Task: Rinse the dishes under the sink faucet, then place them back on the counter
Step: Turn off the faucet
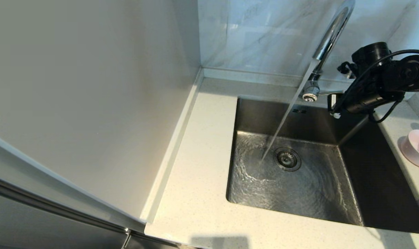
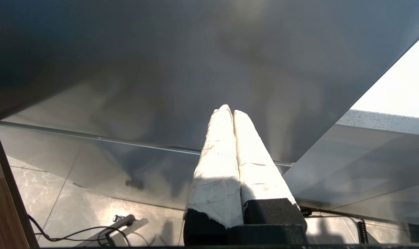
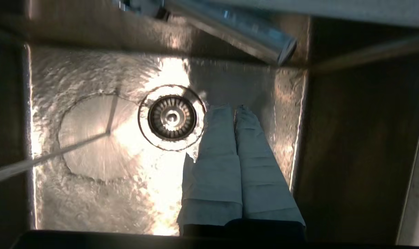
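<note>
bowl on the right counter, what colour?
Pale pink bowl, clearest in the head view.
</note>
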Robot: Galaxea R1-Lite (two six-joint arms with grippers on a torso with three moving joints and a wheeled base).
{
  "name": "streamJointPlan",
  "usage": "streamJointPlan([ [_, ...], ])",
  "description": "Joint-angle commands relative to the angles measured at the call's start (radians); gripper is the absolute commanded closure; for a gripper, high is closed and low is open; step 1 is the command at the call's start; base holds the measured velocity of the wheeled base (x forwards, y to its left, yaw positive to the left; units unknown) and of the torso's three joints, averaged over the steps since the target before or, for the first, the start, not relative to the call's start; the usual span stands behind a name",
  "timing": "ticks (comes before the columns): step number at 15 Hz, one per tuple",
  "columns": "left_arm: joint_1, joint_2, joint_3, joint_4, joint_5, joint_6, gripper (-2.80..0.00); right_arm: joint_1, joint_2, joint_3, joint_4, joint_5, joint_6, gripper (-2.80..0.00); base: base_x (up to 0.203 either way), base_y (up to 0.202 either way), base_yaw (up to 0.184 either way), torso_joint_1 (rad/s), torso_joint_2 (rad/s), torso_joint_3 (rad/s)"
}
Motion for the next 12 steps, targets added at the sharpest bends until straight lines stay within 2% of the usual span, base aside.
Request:
streamJointPlan([
  [1, 0.0, 0.0, 0.0, 0.0, 0.0, 0.0, 0.0, 0.001, 0.013, 0.0, -0.066, -0.003, 0.001, 0.0, 0.0, 0.0, 0.0, 0.0, 0.0, 0.0],
  [9, 0.0, 0.0, 0.0, 0.0, 0.0, 0.0, 0.0, 0.0, 0.027, 0.002, -0.377, -0.03, 0.006, 0.0, 0.0, 0.0, 0.0, 0.0, 0.0, 0.0],
  [12, 0.0, 0.0, 0.0, 0.0, 0.0, 0.0, 0.0, 0.001, 0.016, 0.007, -0.436, -0.114, 0.001, 0.0, 0.0, 0.0, 0.0, 0.0, 0.0, 0.0],
])
